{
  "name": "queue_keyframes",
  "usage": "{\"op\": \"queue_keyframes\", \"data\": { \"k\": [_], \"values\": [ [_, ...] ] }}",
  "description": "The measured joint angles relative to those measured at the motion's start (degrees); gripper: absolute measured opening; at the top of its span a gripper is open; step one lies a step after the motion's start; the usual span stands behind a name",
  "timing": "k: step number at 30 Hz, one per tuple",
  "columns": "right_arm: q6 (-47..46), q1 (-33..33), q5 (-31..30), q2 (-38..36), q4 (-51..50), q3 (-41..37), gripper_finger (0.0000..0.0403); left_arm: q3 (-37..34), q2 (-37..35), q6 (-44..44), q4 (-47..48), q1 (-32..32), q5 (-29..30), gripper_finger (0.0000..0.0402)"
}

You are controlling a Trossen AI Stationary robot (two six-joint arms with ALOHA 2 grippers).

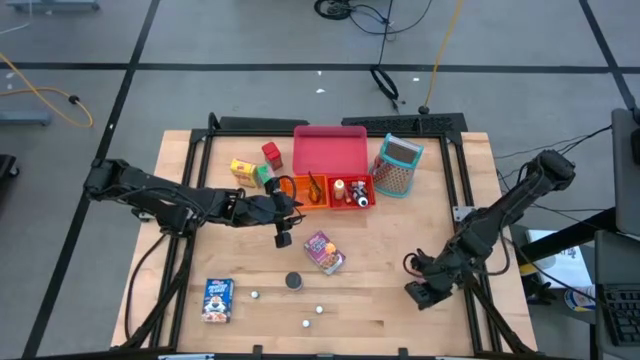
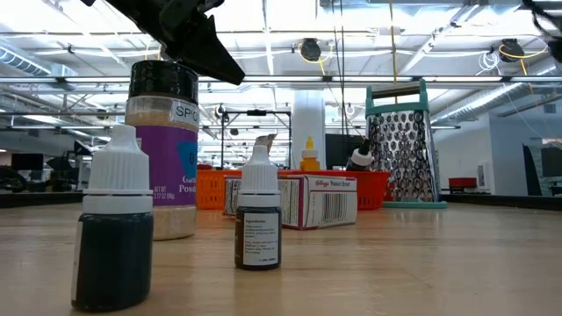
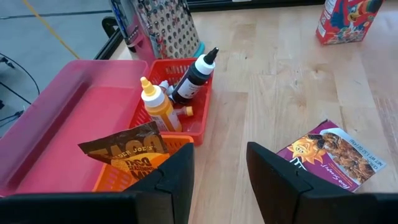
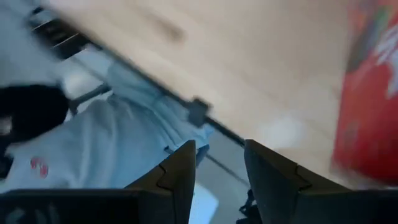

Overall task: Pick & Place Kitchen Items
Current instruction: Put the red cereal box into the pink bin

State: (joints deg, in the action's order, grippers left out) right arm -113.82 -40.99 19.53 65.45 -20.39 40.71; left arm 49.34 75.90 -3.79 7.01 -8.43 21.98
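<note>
Left tool [image 3: 217, 180] open, empty (over orange bin [image 3: 134, 171]); purple packet [image 3: 333, 152] just beside it.

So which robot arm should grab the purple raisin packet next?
The left. Its open hand hovers just beside the purple packet, which shows right ahead in its wrist view. The right hand sits off near the table's edge, farther away.

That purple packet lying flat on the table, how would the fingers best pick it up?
Probably from straight above, pinching the purple packet across its narrower width. It lies flat on the wood with bare table around it, so only its edges offer grip. The left gripper is nearest, its fingers open.
</note>
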Motion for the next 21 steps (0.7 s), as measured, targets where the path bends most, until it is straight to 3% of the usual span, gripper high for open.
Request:
{"op": "queue_keyframes", "data": {
  "k": [4, 9, 21],
  "values": [
    [-7.10, -0.86, 5.10, -0.17, 6.50, -3.68, 0.0151, 0.00, 0.00, 0.04, 0.02, 0.00, 0.00, 0.0150],
    [-8.09, -1.08, 2.71, -0.05, 15.84, -4.98, 0.0180, 0.00, 0.00, 0.21, 0.02, -0.02, 0.00, 0.0150],
    [-8.50, -0.96, 2.73, -1.48, 13.91, -5.05, 0.0174, 0.00, 0.00, 0.34, 0.02, 0.00, -0.02, 0.0150]
  ]
}}
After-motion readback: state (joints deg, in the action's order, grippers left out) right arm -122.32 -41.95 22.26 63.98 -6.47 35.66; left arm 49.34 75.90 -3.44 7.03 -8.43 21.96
